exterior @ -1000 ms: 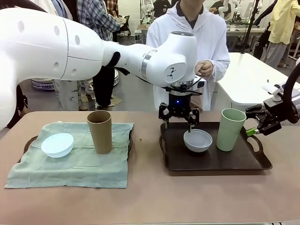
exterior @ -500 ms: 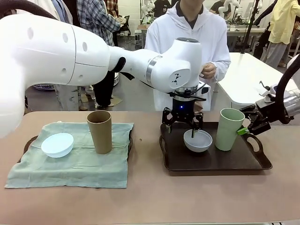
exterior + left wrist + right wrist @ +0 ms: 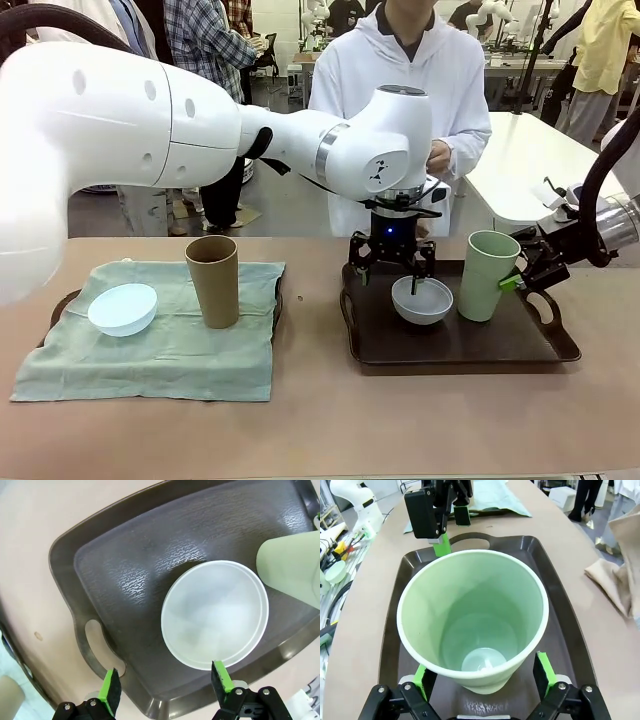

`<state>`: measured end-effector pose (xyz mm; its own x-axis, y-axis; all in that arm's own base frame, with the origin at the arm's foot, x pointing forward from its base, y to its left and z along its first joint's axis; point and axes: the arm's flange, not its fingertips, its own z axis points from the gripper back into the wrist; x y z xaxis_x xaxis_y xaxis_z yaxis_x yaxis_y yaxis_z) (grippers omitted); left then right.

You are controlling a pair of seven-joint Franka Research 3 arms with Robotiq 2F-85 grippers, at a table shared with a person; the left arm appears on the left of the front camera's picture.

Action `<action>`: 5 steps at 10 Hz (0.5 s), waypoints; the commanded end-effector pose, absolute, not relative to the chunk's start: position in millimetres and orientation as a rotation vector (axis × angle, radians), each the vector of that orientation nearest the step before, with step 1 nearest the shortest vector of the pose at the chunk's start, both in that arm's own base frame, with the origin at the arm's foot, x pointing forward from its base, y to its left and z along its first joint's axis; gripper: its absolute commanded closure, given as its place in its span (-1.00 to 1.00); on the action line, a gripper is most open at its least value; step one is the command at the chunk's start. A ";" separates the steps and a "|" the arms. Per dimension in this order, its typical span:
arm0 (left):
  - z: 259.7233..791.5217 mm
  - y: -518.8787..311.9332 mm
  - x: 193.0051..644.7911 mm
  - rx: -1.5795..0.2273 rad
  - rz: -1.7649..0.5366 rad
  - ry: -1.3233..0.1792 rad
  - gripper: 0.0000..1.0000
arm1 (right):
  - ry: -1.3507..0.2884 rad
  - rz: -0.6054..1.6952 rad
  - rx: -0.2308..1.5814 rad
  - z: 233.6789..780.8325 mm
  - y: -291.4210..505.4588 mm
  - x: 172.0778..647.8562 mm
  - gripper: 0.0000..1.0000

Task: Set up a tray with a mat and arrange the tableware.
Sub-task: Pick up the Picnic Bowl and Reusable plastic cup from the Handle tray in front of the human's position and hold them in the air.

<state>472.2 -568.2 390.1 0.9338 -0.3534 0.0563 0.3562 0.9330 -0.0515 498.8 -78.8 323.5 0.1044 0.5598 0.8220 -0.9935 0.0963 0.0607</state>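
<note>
- Tableware, first piece: small shallow bowl (image 3: pixel 421 301) (image 3: pixel 215 612), pale, set directly on the bare floor of the dark tray (image 3: pixel 450 350) (image 3: pixel 125 555), left of its middle
- Second piece: pale green tumbler (image 3: pixel 488 275) (image 3: pixel 475 615), stood upright and mouth up on the same tray, just beside the bowl and apart from it
- Left gripper (image 3: pixel 390 278) (image 3: pixel 164 667): hung low over the bowl, fingers spread, nothing grasped; the rim is straddled, a stance judged suited to a pinch on the bowl's edge
- Right gripper (image 3: pixel 512 280) (image 3: pixel 482 672): brought in from the tray's right end, fingers spread to either side of the tumbler's wall; no squeeze is seen, so the tumbler is judged bracketed, not held
- Dark tray: no mat is laid in it; both pieces are judged to be approached for lifting clear
- Green mat (image 3: pixel 160 360): spread over a second tray (image 3: pixel 60 300); brown tumbler (image 3: pixel 213 282) and other bowl (image 3: pixel 122 308) are arranged on it, judged the pattern aimed at
- Person (image 3: pixel 400 70): stood at the far side, one hand (image 3: pixel 437 152) raised clear of the table (image 3: pixel 320 430)
</note>
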 end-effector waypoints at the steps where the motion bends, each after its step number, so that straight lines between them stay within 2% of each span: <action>1: 393.8 -566.1 469.5 -0.058 -0.367 -0.049 -0.90 | -0.743 1.322 0.752 326.3 -80.0 497.9 -1.00; 5: 374.3 -580.8 479.1 -0.052 -0.263 -0.112 -0.90 | -0.732 1.355 0.748 310.1 -59.7 505.2 -1.00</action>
